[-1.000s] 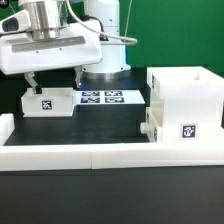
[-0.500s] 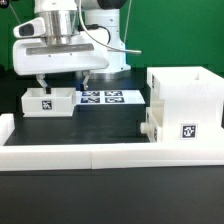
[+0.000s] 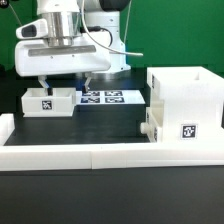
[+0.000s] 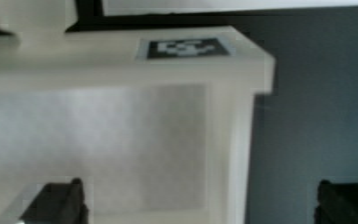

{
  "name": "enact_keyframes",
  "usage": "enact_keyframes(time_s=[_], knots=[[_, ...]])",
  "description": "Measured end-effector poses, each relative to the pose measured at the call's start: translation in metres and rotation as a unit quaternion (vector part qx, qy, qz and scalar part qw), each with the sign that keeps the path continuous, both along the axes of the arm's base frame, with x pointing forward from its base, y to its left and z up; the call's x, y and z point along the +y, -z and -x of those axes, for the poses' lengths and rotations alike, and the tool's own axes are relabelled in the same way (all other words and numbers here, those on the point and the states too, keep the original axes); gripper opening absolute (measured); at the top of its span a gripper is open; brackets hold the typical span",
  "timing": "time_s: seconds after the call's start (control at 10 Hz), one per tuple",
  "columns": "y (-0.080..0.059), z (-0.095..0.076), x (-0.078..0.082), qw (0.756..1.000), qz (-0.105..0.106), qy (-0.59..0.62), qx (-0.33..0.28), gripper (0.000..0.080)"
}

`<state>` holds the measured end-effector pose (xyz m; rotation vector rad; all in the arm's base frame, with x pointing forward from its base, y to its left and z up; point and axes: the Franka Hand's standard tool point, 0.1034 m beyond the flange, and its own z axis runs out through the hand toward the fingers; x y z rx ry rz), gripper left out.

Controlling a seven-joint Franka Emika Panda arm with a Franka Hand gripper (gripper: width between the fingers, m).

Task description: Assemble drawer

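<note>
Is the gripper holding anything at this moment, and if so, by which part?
Nothing is held. The gripper is open above the small tray, its fingers wide apart and not closed on any wall.

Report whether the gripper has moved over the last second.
Yes. Judged against the marker board, the gripper shifted toward the exterior view's right and slightly down, then held nearly steady. It is open above the small tray.
</note>
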<state>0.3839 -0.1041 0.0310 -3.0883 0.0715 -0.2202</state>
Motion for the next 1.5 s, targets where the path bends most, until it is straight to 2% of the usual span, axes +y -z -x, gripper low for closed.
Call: enact_keyframes(time_s=[0.4,0.8,0.9,1.0,1.1,1.2,1.3,1.4,1.5], knots=[[0.023,0.011,0.003,1.0,0.01,0.005,-0.013,0.0649],[0.027,0.015,0.001,1.0,0.012,0.009,-0.013,0.064],[0.027,0.015,0.001,1.0,0.012,0.009,-0.013,0.048],[0.027,0.015,0.001,1.0,0.012,0.009,-0.013,0.048],[0.027,0.015,0.001,1.0,0.012,0.009,-0.013,0.0249],[0.027,0.015,0.001,1.0,0.012,0.009,-0.013,0.0101],[0.027,0.015,0.001,1.0,0.012,0.009,-0.013,0.0101],[0.026,0.015,0.001,1.0,0.012,0.009,-0.013,0.004],[0.026,0.015,0.001,1.0,0.012,0.009,-0.014,0.004]])
